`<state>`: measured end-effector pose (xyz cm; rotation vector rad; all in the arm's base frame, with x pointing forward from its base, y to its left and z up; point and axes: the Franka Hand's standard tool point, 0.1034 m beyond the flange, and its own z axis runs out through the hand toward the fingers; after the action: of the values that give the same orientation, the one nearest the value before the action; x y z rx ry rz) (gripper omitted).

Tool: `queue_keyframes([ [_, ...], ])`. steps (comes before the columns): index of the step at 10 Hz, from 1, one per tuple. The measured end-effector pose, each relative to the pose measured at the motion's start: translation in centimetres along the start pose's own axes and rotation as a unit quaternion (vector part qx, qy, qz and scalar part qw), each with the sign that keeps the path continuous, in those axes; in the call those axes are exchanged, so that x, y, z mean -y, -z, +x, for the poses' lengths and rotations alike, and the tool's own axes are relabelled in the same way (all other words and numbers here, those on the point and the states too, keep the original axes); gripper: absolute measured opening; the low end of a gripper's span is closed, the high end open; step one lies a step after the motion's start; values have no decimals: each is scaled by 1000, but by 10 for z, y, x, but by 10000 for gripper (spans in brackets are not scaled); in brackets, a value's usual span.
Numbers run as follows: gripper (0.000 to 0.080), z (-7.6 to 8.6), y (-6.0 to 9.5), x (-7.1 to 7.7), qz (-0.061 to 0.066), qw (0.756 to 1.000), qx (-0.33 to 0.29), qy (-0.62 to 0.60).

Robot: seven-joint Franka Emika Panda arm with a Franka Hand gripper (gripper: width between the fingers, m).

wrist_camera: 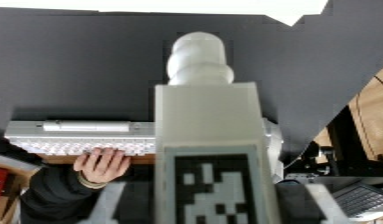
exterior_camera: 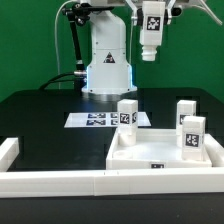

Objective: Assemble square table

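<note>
The square table's white slab [exterior_camera: 150,158] lies rimmed side up at the front of the exterior view's right. Three white tagged posts stand upright in it: one at the back left [exterior_camera: 127,114], one at the back right [exterior_camera: 186,110], one at the front right [exterior_camera: 193,136]. High above the slab, my gripper [exterior_camera: 152,20] is shut on another tagged post [exterior_camera: 150,42]. In the wrist view this post [wrist_camera: 209,110] fills the middle, tag face towards the camera and round tip [wrist_camera: 197,52] pointing away. My gripper [wrist_camera: 209,200] grips its near end; the fingers show on both sides of it.
The marker board [exterior_camera: 92,120] lies flat behind the slab, in front of the robot base [exterior_camera: 108,62]. A long white rail [exterior_camera: 80,182] edges the black surface at the front, turning a corner at the left [exterior_camera: 8,150]. A keyboard [wrist_camera: 72,140] and a person's hand [wrist_camera: 103,165] show in the wrist view.
</note>
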<state>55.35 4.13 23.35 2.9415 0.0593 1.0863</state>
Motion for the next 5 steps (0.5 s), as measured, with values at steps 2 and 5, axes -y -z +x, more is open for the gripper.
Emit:
queue_keyframes([
  [2,290,-2,-4,4,2,1000,3,6],
  [5,290,-5,-19,9,2,1000,11,11],
])
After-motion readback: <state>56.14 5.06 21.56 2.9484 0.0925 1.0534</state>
